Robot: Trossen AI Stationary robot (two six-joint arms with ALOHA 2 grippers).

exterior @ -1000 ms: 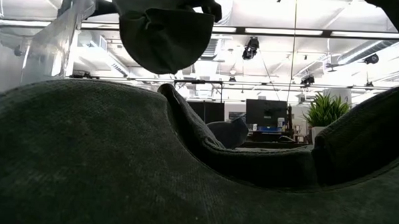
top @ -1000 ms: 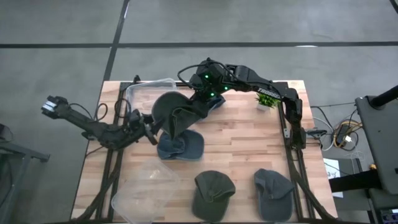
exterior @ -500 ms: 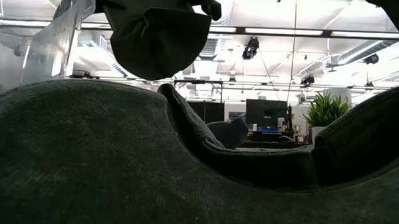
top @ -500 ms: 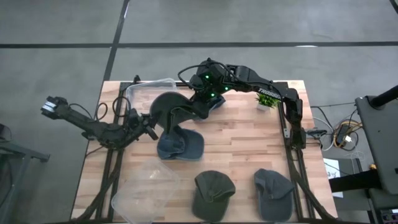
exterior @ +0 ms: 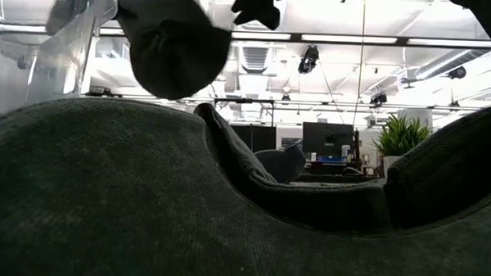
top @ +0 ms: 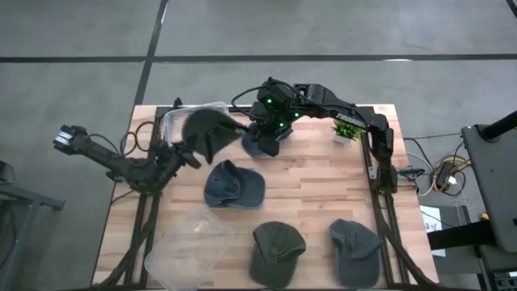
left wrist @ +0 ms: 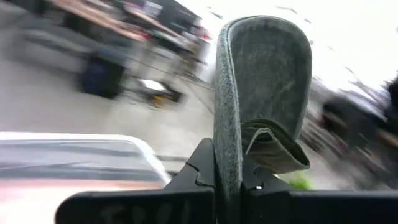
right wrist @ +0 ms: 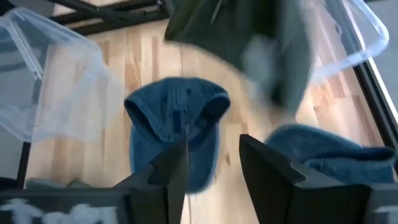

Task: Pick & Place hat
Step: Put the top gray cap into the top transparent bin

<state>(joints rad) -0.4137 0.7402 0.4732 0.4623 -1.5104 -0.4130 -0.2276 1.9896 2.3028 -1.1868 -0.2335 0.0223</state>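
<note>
A dark green hat (top: 208, 131) hangs in the air by the clear bin (top: 179, 118) at the table's far left, with my left gripper (top: 187, 154) shut on it. In the low view the hat (exterior: 172, 44) is a dark bundle high up. My right gripper (top: 267, 123) stands open to the right of it, above a blue hat (top: 262, 144), touching nothing. Its fingers (right wrist: 172, 174) frame another blue hat (right wrist: 177, 124) that lies crown up on the wood. My left gripper pinches a stiff stitched edge of the dark green hat (left wrist: 226, 163) between its two fingers; it looks like the brim. The fingers come from the table's left, roughly level. The hat stands out beyond the fingertips, lifted clear of table and bin.
A blue hat (top: 234, 186) lies mid-table. A dark green hat (top: 277, 250) and a grey hat (top: 355, 250) lie near the front edge. A clear bin stands front left and a small plant (top: 346, 129) stands far right. Hats fill the low view's foreground (exterior: 104, 199).
My left gripper has shut on the dark green hat and drawn it toward the table's far left, beside the clear bin. My right gripper has opened and let the hat go, staying over the blue hat. The hat has swung clear of the middle blue hat.
</note>
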